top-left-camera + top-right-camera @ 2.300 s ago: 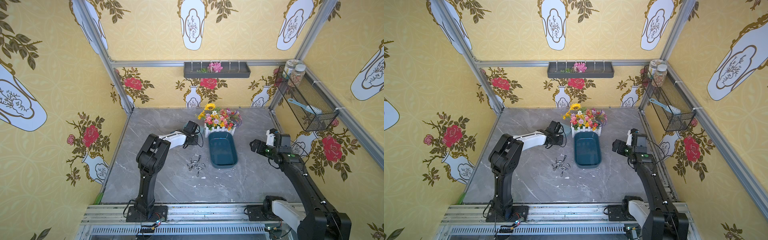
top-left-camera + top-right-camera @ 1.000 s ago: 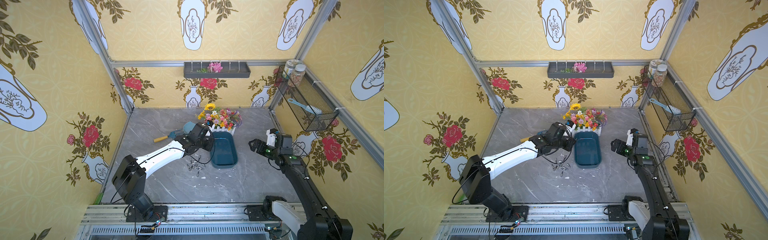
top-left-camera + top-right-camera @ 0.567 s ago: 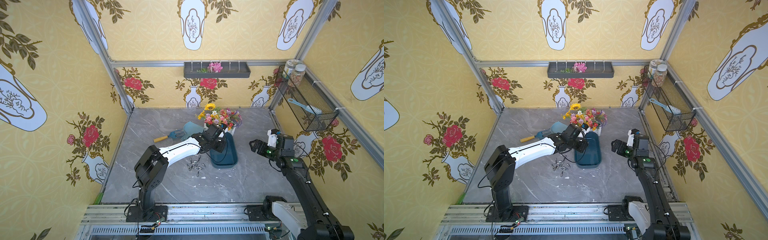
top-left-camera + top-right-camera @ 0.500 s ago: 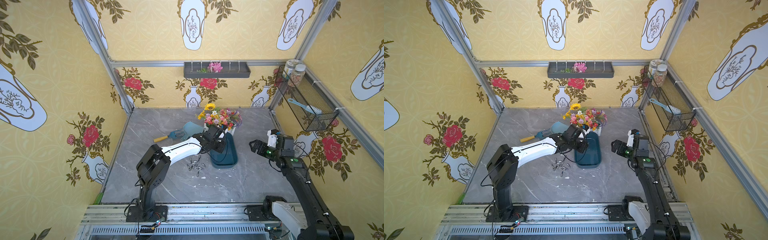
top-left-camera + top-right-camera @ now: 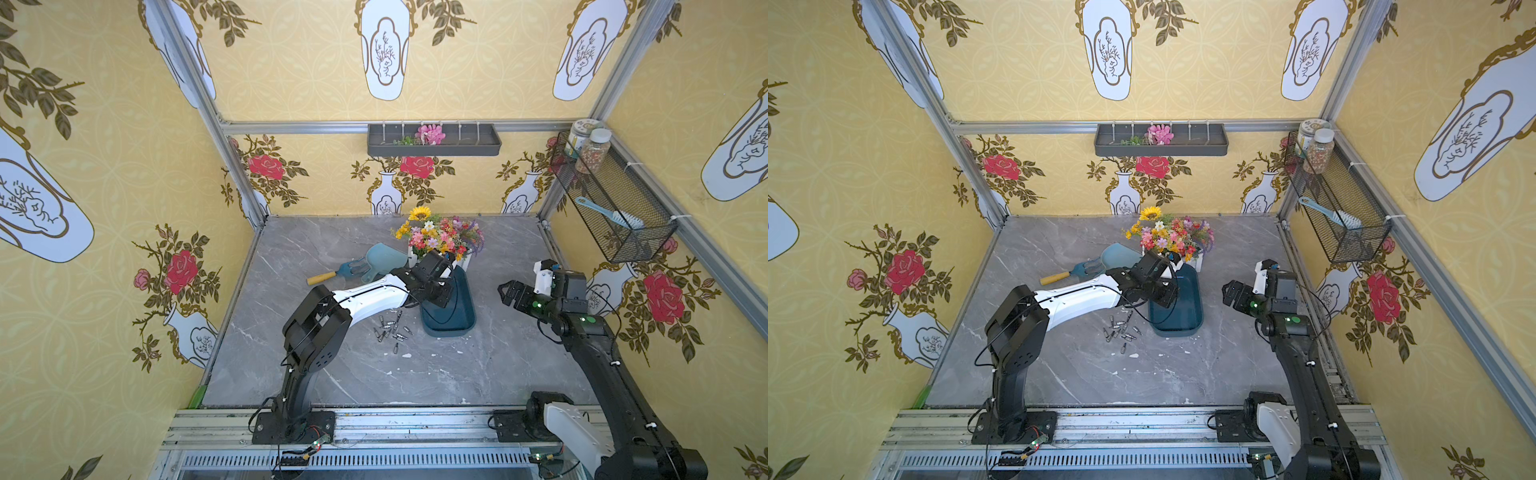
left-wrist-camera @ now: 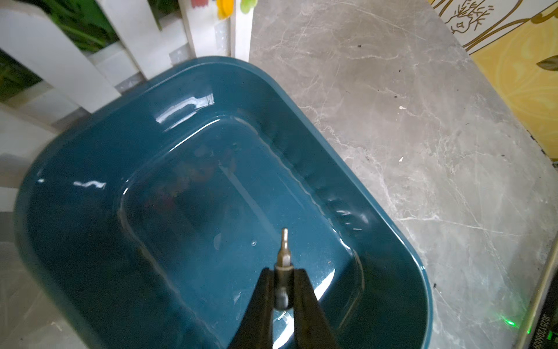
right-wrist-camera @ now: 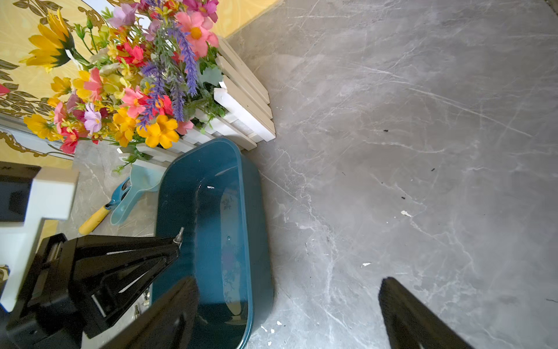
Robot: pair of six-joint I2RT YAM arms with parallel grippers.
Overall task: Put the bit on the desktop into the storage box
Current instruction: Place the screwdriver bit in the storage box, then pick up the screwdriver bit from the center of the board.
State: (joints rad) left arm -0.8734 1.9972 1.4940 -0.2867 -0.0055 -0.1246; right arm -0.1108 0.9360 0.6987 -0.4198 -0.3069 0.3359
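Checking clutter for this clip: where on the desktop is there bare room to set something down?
Bare: the desktop between the storage box and the right arm, and the wide near strip before the rail. Crowded: loose bits left of the box, dustpan and flower planter behind.

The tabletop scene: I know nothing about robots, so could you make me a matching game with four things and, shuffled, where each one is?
Things
1. small metal bit
2. heap of loose metal bits
3. pale blue plastic brush
4. light blue plastic dustpan

Places
A. in the black wire basket on the wall
B. on the grey marble desktop, beside the dark teal plastic storage box
C. pinched in the shut left gripper, above the storage box
D. on the desktop, next to a yellow-handled garden tool

Pairs: 1-C, 2-B, 3-A, 4-D
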